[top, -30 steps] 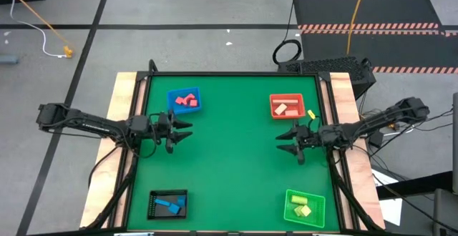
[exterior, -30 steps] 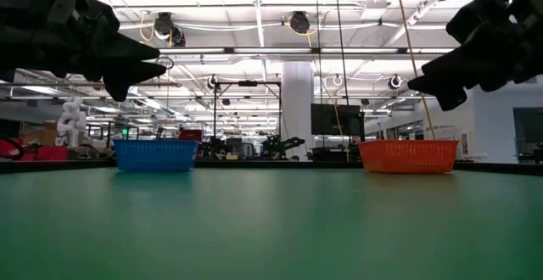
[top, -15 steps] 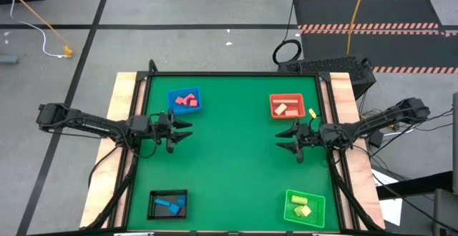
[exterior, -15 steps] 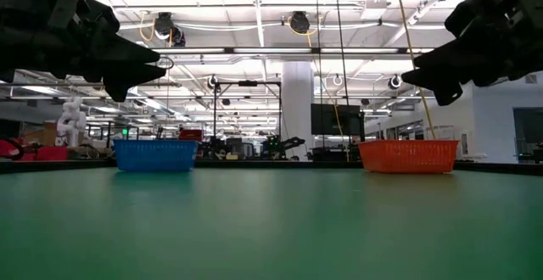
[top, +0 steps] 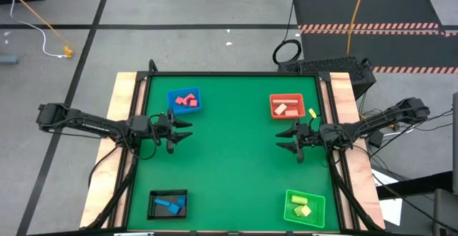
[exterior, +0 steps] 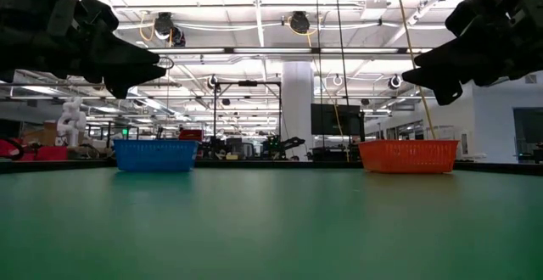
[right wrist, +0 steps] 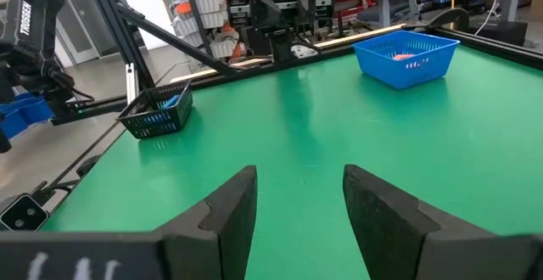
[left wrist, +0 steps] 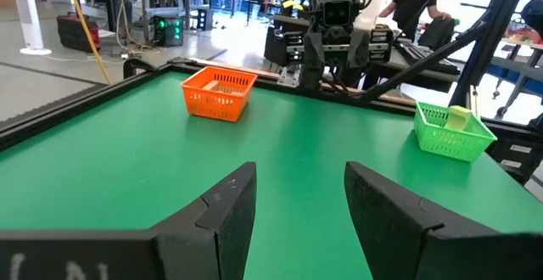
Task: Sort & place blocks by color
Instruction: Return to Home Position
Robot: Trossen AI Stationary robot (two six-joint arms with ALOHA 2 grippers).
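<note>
1. Dark jaws on your left gripper [top: 182, 130] stand spread and empty above the left side of the green table [top: 229, 168]. Your right gripper [top: 286, 139] faces it from the right side, also spread and empty.
2. Every block sits in a tray, well apart from both grippers.
3. Pink-red blocks [top: 187, 101] lie in the blue tray [top: 169, 100], and cream blocks [top: 285, 109] in the red tray [top: 287, 97].
4. Blue blocks [top: 169, 204] lie in the black tray [top: 154, 209], the long one slanted. Yellow blocks [top: 302, 206] lie in the green tray [top: 319, 209].
</note>
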